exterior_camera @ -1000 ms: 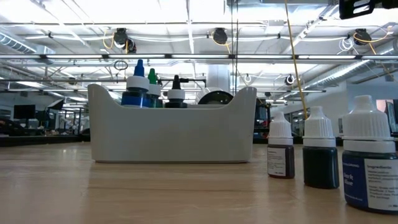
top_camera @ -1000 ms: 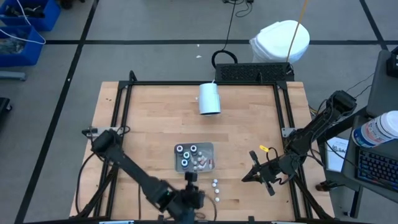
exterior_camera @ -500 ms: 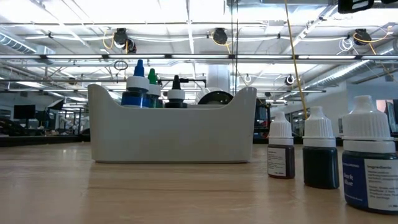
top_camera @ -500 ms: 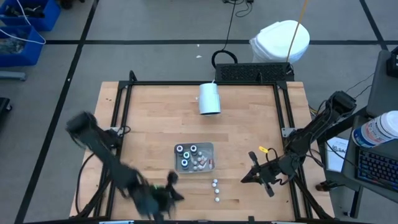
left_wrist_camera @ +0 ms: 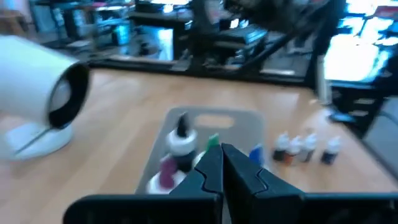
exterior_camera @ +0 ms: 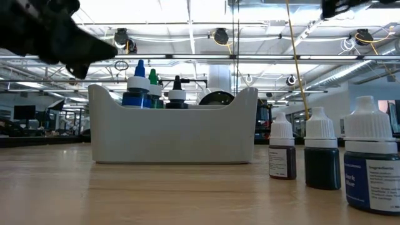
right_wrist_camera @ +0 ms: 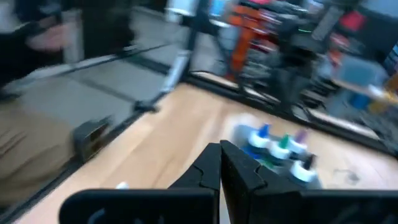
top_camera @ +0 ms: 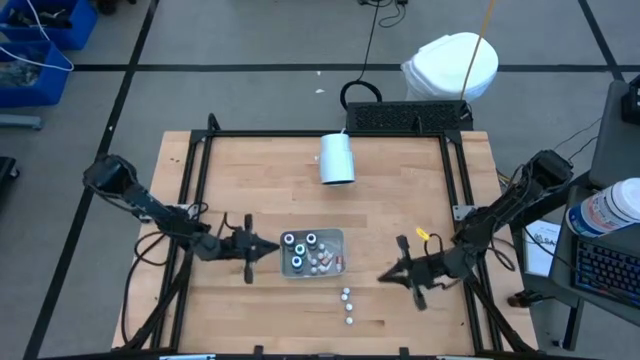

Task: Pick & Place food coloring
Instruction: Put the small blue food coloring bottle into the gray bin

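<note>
Left tool (top_camera: 272, 248) clenched, empty, beside bottle tray (top_camera: 337, 237); white lamp (top_camera: 336, 158) beyond

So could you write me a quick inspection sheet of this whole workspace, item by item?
Surface: wooden table in a black frame.
Job's things: grey tray holding food coloring bottles; four bottles stand on the table outside it.
Clutter: white lamp standing on its base.
Grippers: left end effector shut, empty, just beside the tray; right end effector shut, empty, on the tray's other side.
Cables: black cable on the floor beyond the table.
Surroundings: white bag, blue bins on the floor.
</note>
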